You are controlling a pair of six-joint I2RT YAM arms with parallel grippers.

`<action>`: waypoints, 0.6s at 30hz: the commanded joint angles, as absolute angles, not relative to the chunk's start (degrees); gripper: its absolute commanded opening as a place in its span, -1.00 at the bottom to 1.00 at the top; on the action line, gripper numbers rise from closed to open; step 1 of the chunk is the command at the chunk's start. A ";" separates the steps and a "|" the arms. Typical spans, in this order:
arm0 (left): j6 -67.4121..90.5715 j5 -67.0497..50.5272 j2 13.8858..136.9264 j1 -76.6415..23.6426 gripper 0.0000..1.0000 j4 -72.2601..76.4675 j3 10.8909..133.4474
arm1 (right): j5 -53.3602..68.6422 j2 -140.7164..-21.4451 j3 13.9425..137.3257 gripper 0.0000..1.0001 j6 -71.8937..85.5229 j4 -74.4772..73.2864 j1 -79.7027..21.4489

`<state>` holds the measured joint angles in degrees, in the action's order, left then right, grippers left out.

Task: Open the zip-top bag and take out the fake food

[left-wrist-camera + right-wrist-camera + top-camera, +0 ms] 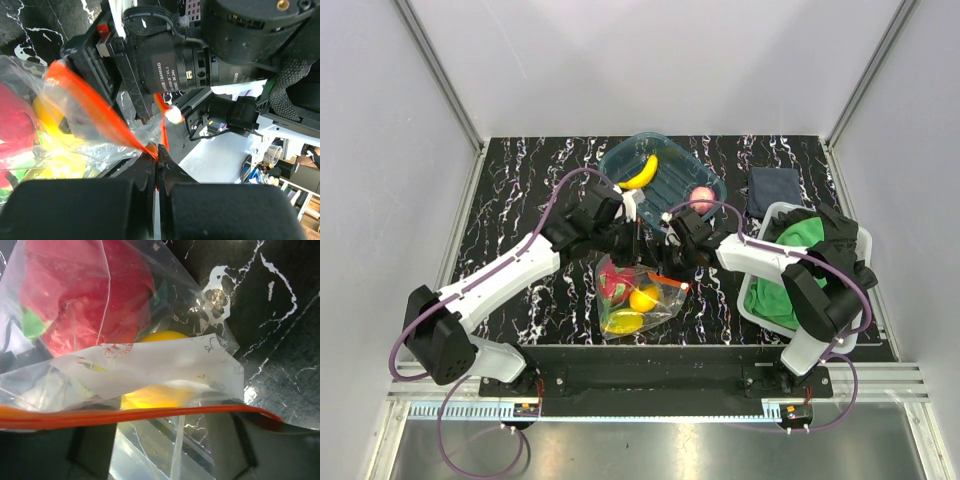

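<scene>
Your left pincer (157, 152) is clamped shut on the red-orange strip (95, 110) of the zip-top bag (640, 295). Your right pincer (170, 445) stands spread, the strip lying across its gap. The bag, with fake food (85, 295) inside, sits just beside the teal tray (672, 172), on the side towards the arms' bases.

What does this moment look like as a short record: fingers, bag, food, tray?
left fingers: shut on the zip strip
right fingers: apart, the strip lying across them
zip-top bag: between the two arms
inside bag: red fruit, yellow pieces
teal tray: holds banana and pink ball
</scene>
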<state>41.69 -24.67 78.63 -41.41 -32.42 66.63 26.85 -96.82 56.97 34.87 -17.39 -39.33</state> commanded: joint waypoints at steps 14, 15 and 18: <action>41.31 -25.93 80.24 -42.98 -1.00 -27.69 65.66 | 30.58 -103.44 55.90 0.81 36.21 -11.87 -39.99; 41.22 -25.84 80.16 -42.98 -1.00 -27.60 65.57 | 30.85 -103.53 55.90 0.79 36.21 -11.87 -40.08; 41.13 -25.58 79.89 -42.98 -1.00 -27.68 64.87 | 31.20 -103.54 55.81 0.64 36.30 -11.69 -39.99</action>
<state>41.67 -24.62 80.88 -42.50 -31.59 64.97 31.27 -102.39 56.49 36.27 -12.12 -39.51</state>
